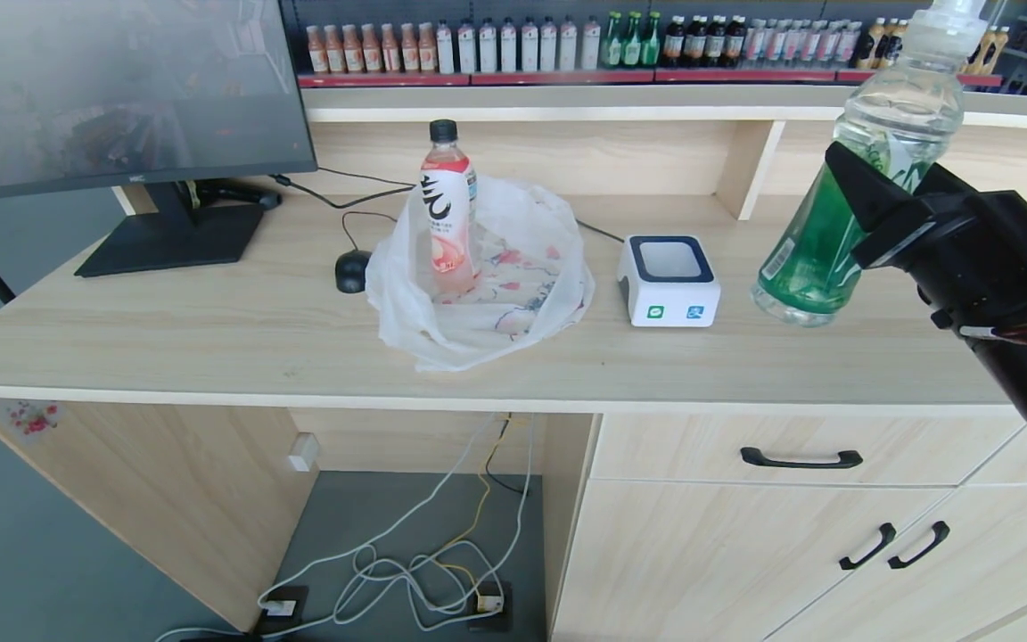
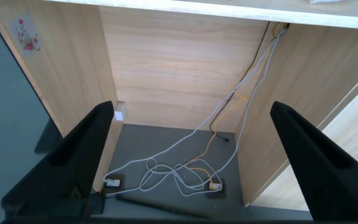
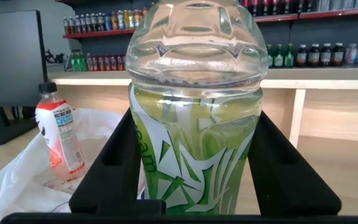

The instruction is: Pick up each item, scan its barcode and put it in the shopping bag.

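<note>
A: Position of the green bottle is to be entered.

B: It is held tilted in the air by the right hand, above the counter and to the right of the scanner, with its base lowest. The fingers are clamped on its body, one on each side, at about the upper part of the label. The left hand is recorded low, fingers spread with nothing between them, facing the recess under the counter.

A: Handling?

B: The wall is judged to be thin clear plastic, round and smooth. Some give under squeeze is expected, and slip or rotation between the pads is possible while it is tilted. Weight is judged moderate if liquid is inside. The mid-body hold is considered sound. A white striped patch low on the label is taken to be the barcode, and it is left uncovered.

A: Unresolved?

B: The cap is cut off at the head view's top edge. The fill level cannot be told behind the label. In the shopping bag a pink bottle is seen upright, and the room left beside it is hidden by the folds.
</note>
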You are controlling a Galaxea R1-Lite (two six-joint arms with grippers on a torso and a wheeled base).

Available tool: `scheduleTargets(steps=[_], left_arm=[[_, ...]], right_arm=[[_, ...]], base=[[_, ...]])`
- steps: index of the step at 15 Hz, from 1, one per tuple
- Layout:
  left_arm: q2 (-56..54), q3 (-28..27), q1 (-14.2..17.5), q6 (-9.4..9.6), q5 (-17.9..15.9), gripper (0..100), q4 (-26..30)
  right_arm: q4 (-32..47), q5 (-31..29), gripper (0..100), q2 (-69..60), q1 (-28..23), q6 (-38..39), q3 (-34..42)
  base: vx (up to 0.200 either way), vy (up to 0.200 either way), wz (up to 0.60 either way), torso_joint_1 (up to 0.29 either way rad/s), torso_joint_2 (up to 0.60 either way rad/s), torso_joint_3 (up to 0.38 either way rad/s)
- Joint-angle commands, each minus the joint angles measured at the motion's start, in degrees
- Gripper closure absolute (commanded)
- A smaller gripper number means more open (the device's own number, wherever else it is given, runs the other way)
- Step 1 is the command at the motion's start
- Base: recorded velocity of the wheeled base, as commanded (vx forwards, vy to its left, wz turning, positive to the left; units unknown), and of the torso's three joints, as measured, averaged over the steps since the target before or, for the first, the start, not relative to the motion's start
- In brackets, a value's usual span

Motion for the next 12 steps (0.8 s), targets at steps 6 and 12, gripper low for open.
scheduleTargets(steps=[6, 12], left_arm=[[-0.02, 0.0, 0.01, -0.2, 0.01, 0, -0.01], [-0.02, 0.0, 0.01, -0.29, 0.01, 0, -0.01]], right_arm=[[-0.6, 0.06, 100, 0.64, -0.1, 0.04, -0.42], [-0.69, 0.15, 100, 0.64, -0.37, -0.05, -1.21]], base=[[0.0, 0.1, 0.0, 0.002, 0.0, 0.001], [0.0, 0.2, 0.0, 0.002, 0.0, 0.001]])
